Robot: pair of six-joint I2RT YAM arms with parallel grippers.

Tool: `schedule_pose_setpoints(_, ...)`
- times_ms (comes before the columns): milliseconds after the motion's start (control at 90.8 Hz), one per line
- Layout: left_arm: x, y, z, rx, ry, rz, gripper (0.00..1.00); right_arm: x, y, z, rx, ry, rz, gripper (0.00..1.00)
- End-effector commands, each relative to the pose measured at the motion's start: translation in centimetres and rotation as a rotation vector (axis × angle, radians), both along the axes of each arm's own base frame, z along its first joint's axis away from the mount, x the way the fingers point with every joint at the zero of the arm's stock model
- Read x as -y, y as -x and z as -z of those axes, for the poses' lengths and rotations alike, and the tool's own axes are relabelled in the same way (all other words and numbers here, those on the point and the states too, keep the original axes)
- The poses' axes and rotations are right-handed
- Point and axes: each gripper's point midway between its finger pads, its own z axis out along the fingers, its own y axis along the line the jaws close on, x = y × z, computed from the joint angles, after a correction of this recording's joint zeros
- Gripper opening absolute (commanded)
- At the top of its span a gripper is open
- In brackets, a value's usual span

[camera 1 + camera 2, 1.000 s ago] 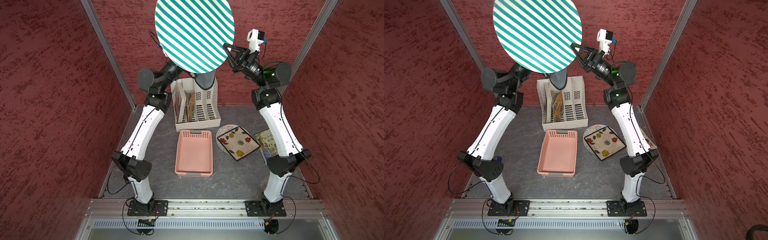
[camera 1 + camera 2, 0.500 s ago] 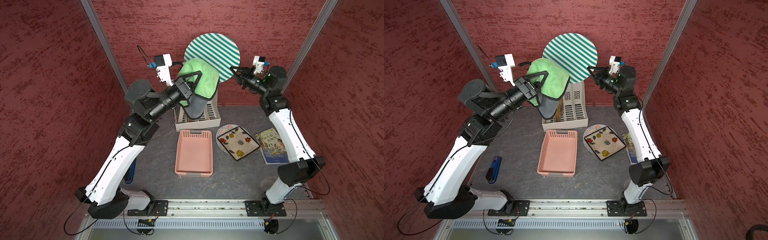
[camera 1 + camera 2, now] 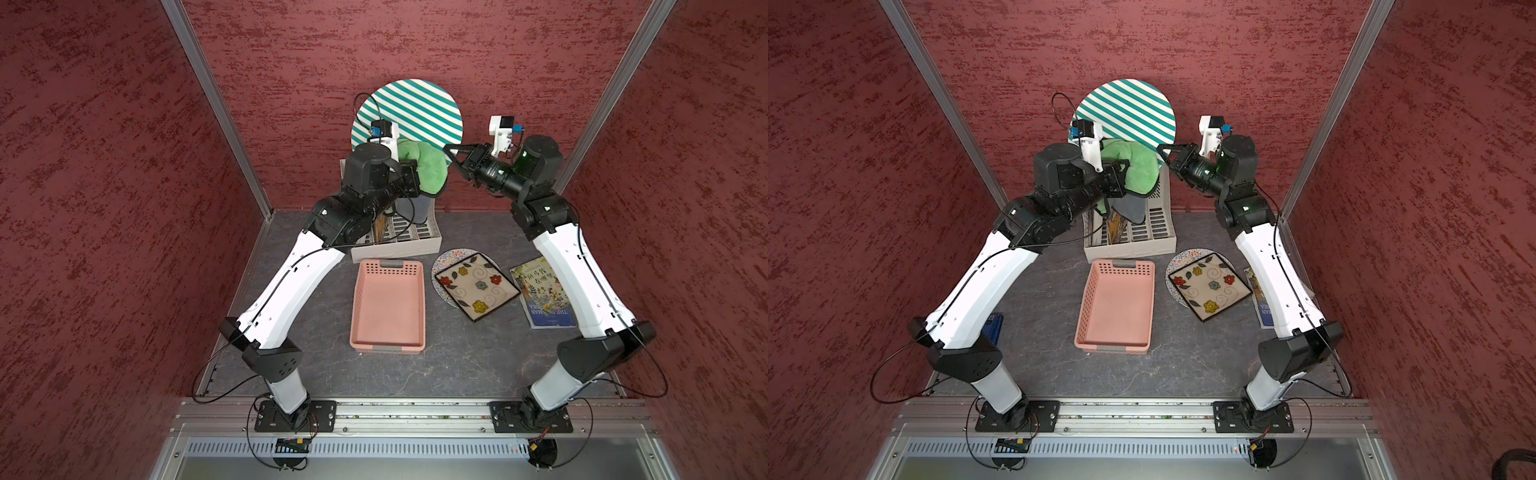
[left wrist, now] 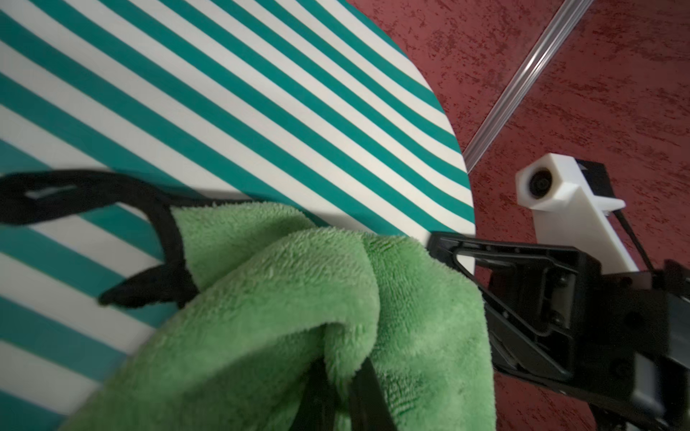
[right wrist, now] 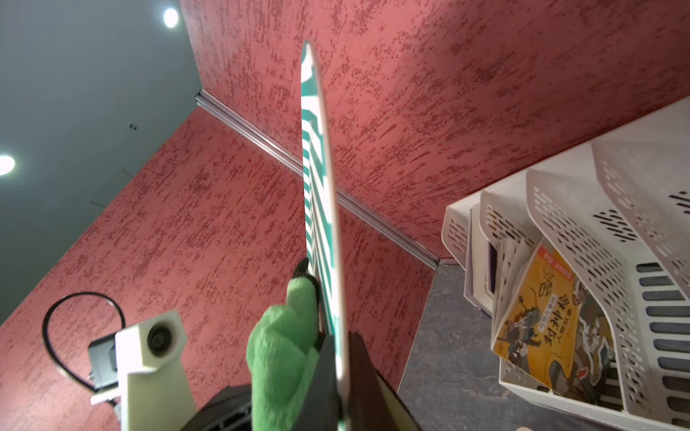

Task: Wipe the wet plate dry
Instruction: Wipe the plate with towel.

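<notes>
Green cloth (image 4: 283, 298) on plate (image 4: 224, 93), rim clamped (upright)

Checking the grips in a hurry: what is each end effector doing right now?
Left end effector: closed, holding the green cloth.
Right end effector: closed, holding the striped plate by its rim.

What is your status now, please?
Right fingers shut on striped plate rim. Left fingers shut on green cloth, against plate face. Nothing in the way.
</notes>
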Motion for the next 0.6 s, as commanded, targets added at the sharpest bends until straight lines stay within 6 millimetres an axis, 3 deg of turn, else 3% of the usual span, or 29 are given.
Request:
schedule_pose_setpoints(0, -5.9, -1.5, 0.0, -0.051, 0.021, -0.125, 0.00, -2.2, 7.6, -4.2, 0.215, -0.008, -0.203, 0.00)
schedule_pose_setpoints(99, -7.4, -2.4, 0.1, -0.096, 0.061, -0.063, 0.00, -4.4, 10.7, -2.0, 0.225, 0.034, -0.320, 0.00)
schedule_pose_setpoints(143, -6.5, -2.2, -0.1, -0.101, 0.072, 0.026, 0.00, -5.3, 11.3, -0.8, 0.217, 0.053, -0.354, 0.00)
schedule_pose_setpoints(198, -4.0, -1.6, -0.3, -0.097, 0.079, 0.196, 0.00, -6.1, 12.0, -0.5, 0.223, 0.057, -0.384, 0.00)
schedule_pose_setpoints(298, 1.9, 1.5, -0.5, -0.102, 0.108, 0.510, 0.00, -5.6, 11.8, -2.9, 0.266, 0.009, -0.353, 0.00)
schedule_pose_setpoints(375, 4.2, 2.7, 1.3, -0.149, 0.080, 0.568, 0.00, -3.9, 9.7, -6.2, 0.297, -0.023, -0.253, 0.00)
schedule_pose_setpoints(485, 3.3, 2.3, 3.6, -0.208, 0.074, 0.482, 0.00, 0.7, 6.5, -10.0, 0.311, -0.098, -0.098, 0.00)
schedule_pose_setpoints(584, -0.8, 1.7, 3.0, -0.189, 0.133, 0.340, 0.00, 2.4, 5.7, -10.3, 0.300, -0.115, -0.061, 0.00)
